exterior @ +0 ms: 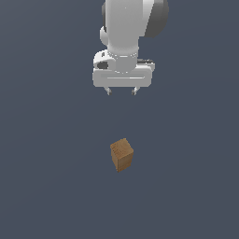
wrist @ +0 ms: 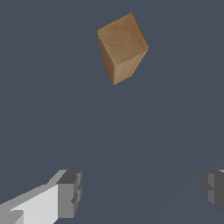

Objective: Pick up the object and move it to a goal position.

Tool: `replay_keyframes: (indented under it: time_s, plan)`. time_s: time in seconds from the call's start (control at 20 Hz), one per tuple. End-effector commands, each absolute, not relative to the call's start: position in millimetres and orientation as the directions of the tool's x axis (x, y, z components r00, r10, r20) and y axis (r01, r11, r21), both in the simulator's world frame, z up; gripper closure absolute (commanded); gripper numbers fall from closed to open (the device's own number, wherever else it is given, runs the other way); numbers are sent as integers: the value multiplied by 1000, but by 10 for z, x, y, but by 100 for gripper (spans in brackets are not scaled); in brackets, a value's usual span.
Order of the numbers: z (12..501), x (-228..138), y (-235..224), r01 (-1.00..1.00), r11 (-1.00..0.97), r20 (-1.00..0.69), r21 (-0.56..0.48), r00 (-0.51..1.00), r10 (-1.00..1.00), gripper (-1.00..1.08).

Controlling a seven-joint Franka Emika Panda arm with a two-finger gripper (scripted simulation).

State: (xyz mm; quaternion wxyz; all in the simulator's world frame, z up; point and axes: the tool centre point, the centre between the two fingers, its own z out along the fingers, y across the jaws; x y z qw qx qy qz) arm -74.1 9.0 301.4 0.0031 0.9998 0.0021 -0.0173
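Note:
The object (exterior: 122, 154) is a brown wood-grain block standing on the dark grey floor, a little below the middle of the exterior view. It looks taller than it is wide from here. My white gripper (exterior: 121, 92) hangs well above it, open, with nothing between its short fingers. In the wrist view the block (wrist: 122, 47) shows its square end and two long sides, well apart from the gripper (wrist: 142, 192). One grey fingertip (wrist: 70, 194) and the other (wrist: 213, 189) stand far apart.
A flat, dark grey surface (exterior: 46, 186) fills both views. No other objects, containers or edges show.

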Motion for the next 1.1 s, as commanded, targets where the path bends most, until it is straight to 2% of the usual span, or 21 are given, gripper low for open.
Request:
replay_keyframes:
  time_s: [0.0, 0.5, 1.05]
  plan:
    - [3014, -741, 90, 4, -1000, -35, 6, 999, 4, -92]
    - [2977, -771, 356, 66, -998, -31, -1, 997, 66, -92]
    - [2933, -611, 339, 99, -995, -28, -1, 995, 99, -92]
